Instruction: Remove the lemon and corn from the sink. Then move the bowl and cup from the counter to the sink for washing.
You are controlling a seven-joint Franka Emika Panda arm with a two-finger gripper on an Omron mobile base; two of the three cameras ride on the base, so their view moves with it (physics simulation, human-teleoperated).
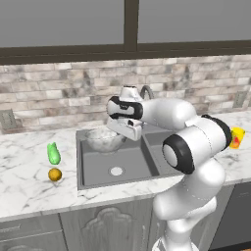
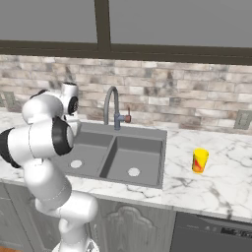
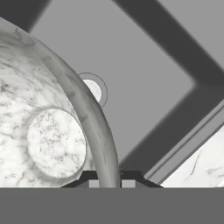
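My gripper (image 1: 126,132) is shut on the rim of the grey-white speckled bowl (image 1: 103,139), which hangs over the back of the sink's (image 1: 135,162) left basin. In the hand view the bowl's rim (image 3: 94,122) runs between my fingertips (image 3: 109,183), with the drain (image 3: 92,89) below it. The green corn (image 1: 54,153) and the round orange-yellow lemon (image 1: 55,174) lie on the counter left of the sink. The yellow cup (image 2: 200,160) with its red mark stands on the counter right of the sink (image 2: 142,157) and shows as the cup (image 1: 237,137) behind my arm.
A curved grey faucet (image 2: 111,106) rises behind the sink's divider, close to my hand. A brick backsplash and a window run behind the marble counter (image 2: 221,182). A wall outlet (image 1: 7,120) sits at far left.
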